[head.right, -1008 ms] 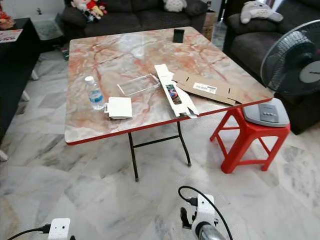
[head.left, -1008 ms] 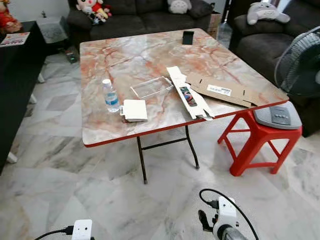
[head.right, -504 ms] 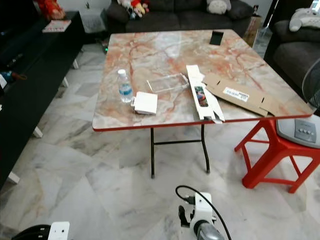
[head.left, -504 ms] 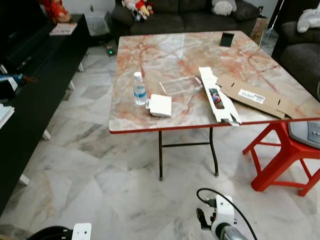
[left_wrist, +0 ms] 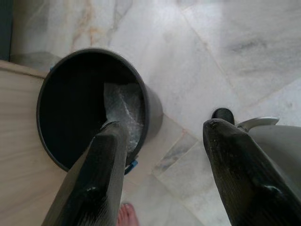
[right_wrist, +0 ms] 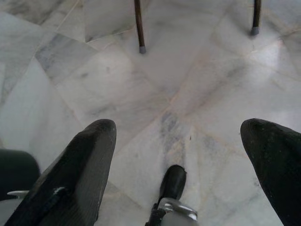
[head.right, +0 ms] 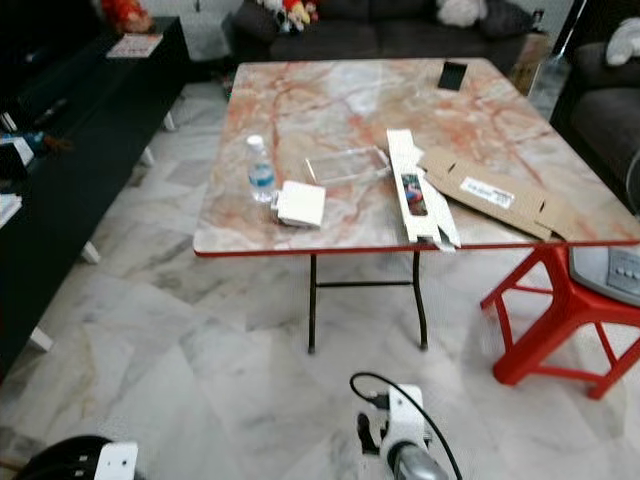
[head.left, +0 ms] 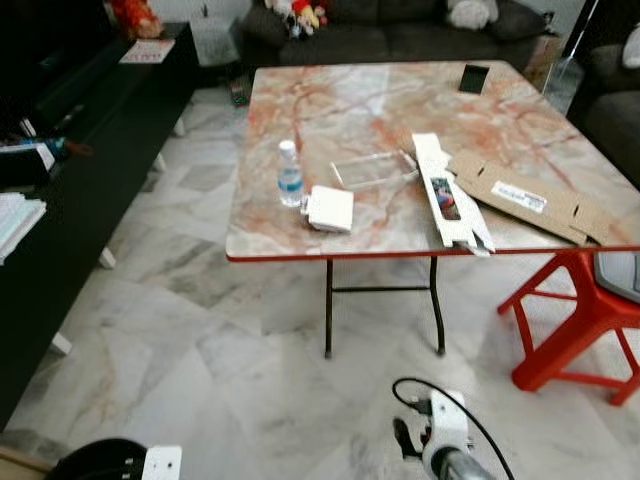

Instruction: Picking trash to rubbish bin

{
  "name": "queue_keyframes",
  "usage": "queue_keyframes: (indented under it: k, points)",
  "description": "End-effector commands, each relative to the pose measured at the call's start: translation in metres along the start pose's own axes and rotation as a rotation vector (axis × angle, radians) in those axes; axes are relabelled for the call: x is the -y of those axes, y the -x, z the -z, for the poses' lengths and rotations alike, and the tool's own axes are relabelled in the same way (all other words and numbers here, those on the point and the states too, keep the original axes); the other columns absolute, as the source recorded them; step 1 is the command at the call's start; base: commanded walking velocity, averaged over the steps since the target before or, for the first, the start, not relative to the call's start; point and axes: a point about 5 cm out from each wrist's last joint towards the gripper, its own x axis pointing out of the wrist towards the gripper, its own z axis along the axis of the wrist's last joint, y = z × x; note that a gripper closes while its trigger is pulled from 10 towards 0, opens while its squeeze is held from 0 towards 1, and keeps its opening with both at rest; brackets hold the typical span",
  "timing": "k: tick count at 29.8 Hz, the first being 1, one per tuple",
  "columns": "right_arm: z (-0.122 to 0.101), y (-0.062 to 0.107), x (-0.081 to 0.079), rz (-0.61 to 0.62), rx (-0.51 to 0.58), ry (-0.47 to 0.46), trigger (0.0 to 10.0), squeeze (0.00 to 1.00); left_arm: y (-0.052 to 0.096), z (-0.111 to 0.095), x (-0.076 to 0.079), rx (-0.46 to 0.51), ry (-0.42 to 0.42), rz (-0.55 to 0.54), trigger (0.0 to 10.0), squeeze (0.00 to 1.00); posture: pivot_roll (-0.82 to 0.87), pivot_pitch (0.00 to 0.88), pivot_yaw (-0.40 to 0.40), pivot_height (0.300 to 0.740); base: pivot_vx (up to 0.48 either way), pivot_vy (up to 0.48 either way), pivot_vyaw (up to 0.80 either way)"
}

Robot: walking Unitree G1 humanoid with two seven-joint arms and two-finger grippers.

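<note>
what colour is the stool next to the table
Red: the stool stands by the table's right corner, clearest in the right eye view.

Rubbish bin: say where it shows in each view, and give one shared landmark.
Left eye view: round dark grey rubbish bin, bottom-left corner, by the left claw's white wrist.
Right eye view: bin, bottom-left corner.
Left wrist view: bin, crumpled clear plastic inside.
Right wrist view: not identifiable.
Shared landmark: white marble floor tiles.
</note>
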Motion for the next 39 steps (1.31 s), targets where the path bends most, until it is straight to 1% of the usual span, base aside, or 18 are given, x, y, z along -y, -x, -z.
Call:
queue_keyframes:
  k: [1, 3, 9, 11, 14, 18, 20, 30, 39]
  points:
    - [0.0026, 0.0010, 0.0031, 0.008, -0.007, 0.005, 10.0, 0.00, -0.0001, 0.0001, -0.0017, 0.003, -0.024, -0.006, 10.0, 0.00, 0.06, 0.026, -0.018, 0.740, 0.000, 0.000, 0.00]
    - [0.0022, 0.0010, 0.0032, 0.007, -0.007, 0.010, 10.0, 0.00, -0.0001, 0.0002, -0.0018, 0.003, -0.026, -0.007, 10.0, 0.00, 0.06, 0.025, -0.020, 0.740, 0.000, 0.000, 0.00]
    - [0.0001, 0.0004, 0.0028, 0.003, -0.004, 0.022, 10.0, 0.00, -0.0001, 0.0002, -0.0014, 0.002, -0.026, -0.010, 10.0, 0.00, 0.06, 0.028, -0.025, 0.740, 0.000, 0.000, 0.61]
    - [-0.0006, 0.0003, 0.0024, -0.001, 0.000, 0.012, 10.0, 0.00, -0.0002, -0.0001, -0.0012, 0.001, -0.026, -0.011, 10.0, 0.00, 0.06, 0.035, -0.027, 0.740, 0.000, 0.000, 0.00]
    - [-0.0013, 0.0001, 0.0024, -0.002, 0.000, 0.026, 10.0, 0.00, -0.0004, -0.0006, -0.0008, 0.000, -0.027, -0.012, 10.0, 0.00, 0.06, 0.038, -0.028, 0.740, 0.000, 0.000, 0.00]
    - [-0.0017, 0.0001, 0.0025, 0.004, 0.004, 0.039, 10.0, 0.00, -0.0005, -0.0006, -0.0007, -0.002, -0.027, -0.012, 10.0, 0.00, 0.06, 0.038, -0.028, 0.740, 0.000, -0.183, 0.74]
    - [-0.0012, 0.0003, 0.0029, 0.009, 0.006, 0.019, 10.0, 0.00, -0.0003, 0.0000, -0.0009, -0.004, -0.027, -0.013, 10.0, 0.00, 0.06, 0.042, -0.028, 0.740, 0.000, -0.242, 0.71]
    - [-0.0009, 0.0005, 0.0038, 0.006, 0.003, 0.014, 10.0, 0.00, -0.0001, 0.0010, -0.0023, -0.006, -0.027, -0.021, 10.0, 0.00, 0.06, 0.047, -0.029, 0.740, 0.000, -0.267, 0.00]
    - [-0.0017, -0.0001, 0.0013, -0.001, 0.005, 0.018, 10.0, 0.00, -0.0003, 0.0003, -0.0033, 0.000, -0.027, -0.025, 10.0, 0.00, 0.06, 0.047, -0.030, 0.740, 0.000, -0.275, 0.00]
